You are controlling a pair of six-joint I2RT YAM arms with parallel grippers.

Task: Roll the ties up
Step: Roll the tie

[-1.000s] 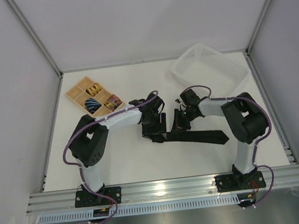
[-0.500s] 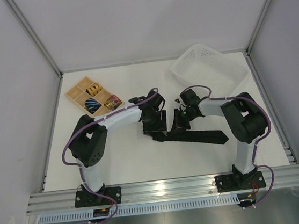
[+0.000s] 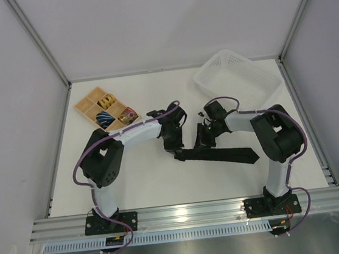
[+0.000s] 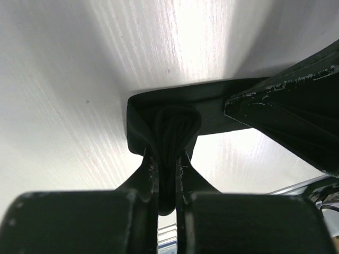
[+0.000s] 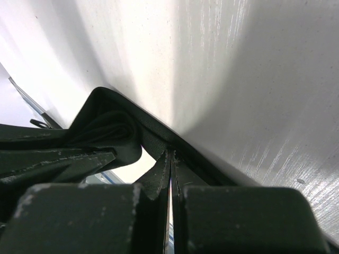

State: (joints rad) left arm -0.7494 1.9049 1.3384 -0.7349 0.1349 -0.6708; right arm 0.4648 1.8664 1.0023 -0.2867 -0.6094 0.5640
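Plenty of bare tabletop [image 3: 145,185] is left on the near side of the tie [image 3: 222,155], stretched mid-table; basket [image 3: 237,79] and tray [image 3: 85,106] are kept well off at the far side. Hardly anything's been shifted since a moment ago. The tie's bunched left end is pinched by the left fingers [image 4: 150,172], the strip just beside it by the right fingers [image 5: 159,177].

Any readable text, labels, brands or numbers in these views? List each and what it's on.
No readable text in any view.
black tie: plain, no label showing.
wooden tray and the rolled ties in it: colored patterns only, too small to make out any lettering.
white basket: no markings visible.
Both wrist views: only tie fabric and table surface, no print.
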